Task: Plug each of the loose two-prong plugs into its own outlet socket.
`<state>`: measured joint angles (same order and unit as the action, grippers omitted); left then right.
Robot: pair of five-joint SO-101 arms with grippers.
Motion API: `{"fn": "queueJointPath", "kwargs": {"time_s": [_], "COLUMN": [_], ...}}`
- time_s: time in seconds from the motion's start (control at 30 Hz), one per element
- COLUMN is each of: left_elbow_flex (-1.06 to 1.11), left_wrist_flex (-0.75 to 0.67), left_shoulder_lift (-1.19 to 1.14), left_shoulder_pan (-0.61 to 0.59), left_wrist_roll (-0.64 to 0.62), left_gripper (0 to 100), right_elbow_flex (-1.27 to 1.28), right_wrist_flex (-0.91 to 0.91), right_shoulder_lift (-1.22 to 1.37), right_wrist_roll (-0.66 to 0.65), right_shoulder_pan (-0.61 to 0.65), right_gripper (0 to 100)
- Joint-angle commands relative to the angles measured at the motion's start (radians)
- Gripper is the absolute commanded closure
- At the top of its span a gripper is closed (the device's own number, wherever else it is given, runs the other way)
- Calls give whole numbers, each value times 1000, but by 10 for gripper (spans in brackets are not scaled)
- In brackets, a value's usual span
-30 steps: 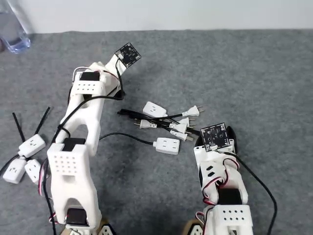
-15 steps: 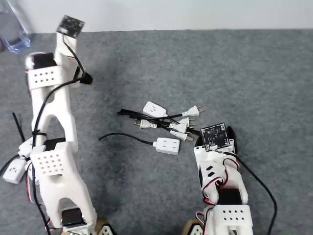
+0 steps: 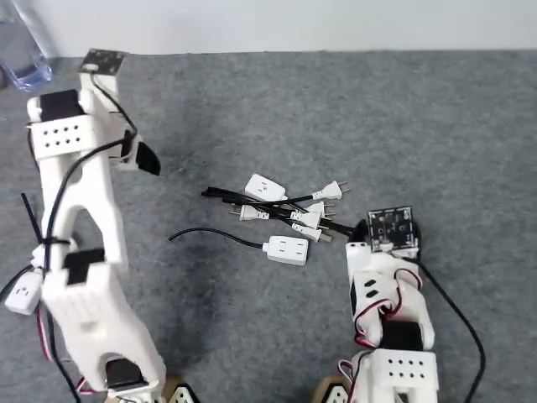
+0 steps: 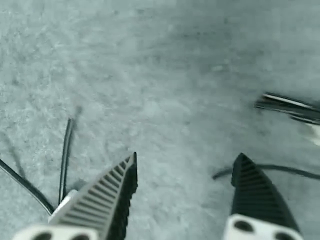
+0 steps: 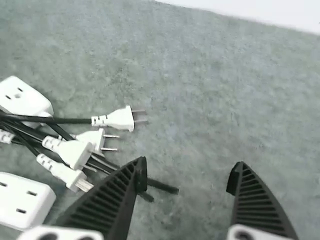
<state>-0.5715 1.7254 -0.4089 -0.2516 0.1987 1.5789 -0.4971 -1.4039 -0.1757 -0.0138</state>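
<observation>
Over the grey surface (image 3: 436,126), the left arm (image 3: 80,210) is holding its jaws wide open and empty, apart from the central outlet sockets (image 3: 287,248). The right arm (image 3: 390,311) is hovering with its jaws spread, gripping nothing, with the loose plugs (image 5: 116,119) lying unplugged just beside them.

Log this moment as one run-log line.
left gripper: jaws open, empty | right gripper: jaws open, empty, near plugs | plugs: loose, prongs bare | socket: empty
</observation>
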Motion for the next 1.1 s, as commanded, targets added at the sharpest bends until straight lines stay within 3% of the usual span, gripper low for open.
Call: {"fn": "queueJointPath", "kwargs": {"time_s": [0.0,0.1,0.23,0.43,0.57,0.7,0.8,0.97,1.07], "left_elbow_flex": [113,240,456,898,1147,1323,1363,1366,1379], "left_wrist_flex": [26,25,-23,-319,-425,-601,-690,-733,-773], "left_shoulder_lift": [244,376,522,746,887,974,973,911,865], "left_shoulder_pan": [48,55,55,153,252,330,345,399,459], "left_wrist_roll": [-8,-8,29,304,505,578,606,635,657], "left_gripper": [710,710,710,710,710,710,710,710,710], "right_elbow_flex": [-164,-256,-345,-339,-279,-258,-164,44,58], "right_wrist_flex": [-111,-200,-323,-447,-446,-440,-354,-73,-36], "right_shoulder_lift": [15,16,16,16,16,15,10,5,5], "right_wrist_roll": [-15,-28,-137,-101,-101,-78,-68,-98,-100], "right_shoulder_pan": [7,36,134,162,197,199,171,4,10], "right_gripper": [740,740,740,740,740,740,740,740,741]}}
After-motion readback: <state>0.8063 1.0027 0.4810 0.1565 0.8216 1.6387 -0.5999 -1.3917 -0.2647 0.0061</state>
